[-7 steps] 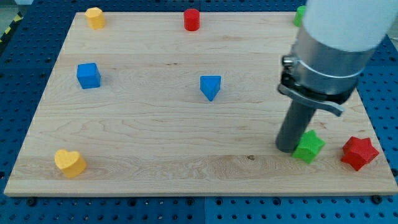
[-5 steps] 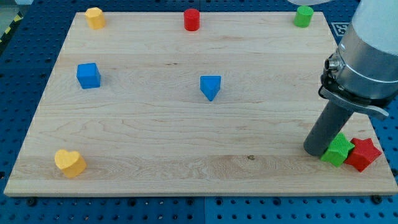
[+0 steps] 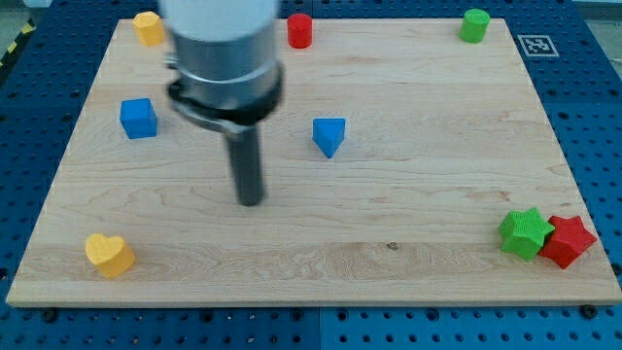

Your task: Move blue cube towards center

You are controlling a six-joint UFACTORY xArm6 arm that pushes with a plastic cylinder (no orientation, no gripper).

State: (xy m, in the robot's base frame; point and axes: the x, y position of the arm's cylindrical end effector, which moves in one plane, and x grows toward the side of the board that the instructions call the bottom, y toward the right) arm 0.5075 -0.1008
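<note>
Rod and nothing else ends our arm: we carry no claw, so none shows open or closed, and we hold nothing. My tip (image 3: 251, 201) rests on the bare wood of the counter (image 3: 408, 117), left of the middle of the view and touching no block.

The blue cube (image 3: 138, 118) lies up and to the view's left of my tip, apart from it, near the counter's left edge. It sits flat and alone, with open wood between it and the rod.

On the other side, up and to the view's right of my tip, a blue block with a pointed lower end (image 3: 329, 136) stands close to the counter's centre, also clear of the rod.

Further out, a yellow heart-shaped block (image 3: 109, 254) lies near the bottom left corner, below and to the left of my tip. A second yellow block (image 3: 149, 27) sits at the top left corner, partly beside our arm's wide grey body. A red cylinder (image 3: 299, 30) stands at the top edge near the middle, and a green cylinder (image 3: 475, 25) near the top right corner.

Far to the view's right, near the bottom right corner, a green star-shaped block (image 3: 526, 233) touches a red star-shaped block (image 3: 569, 241).
</note>
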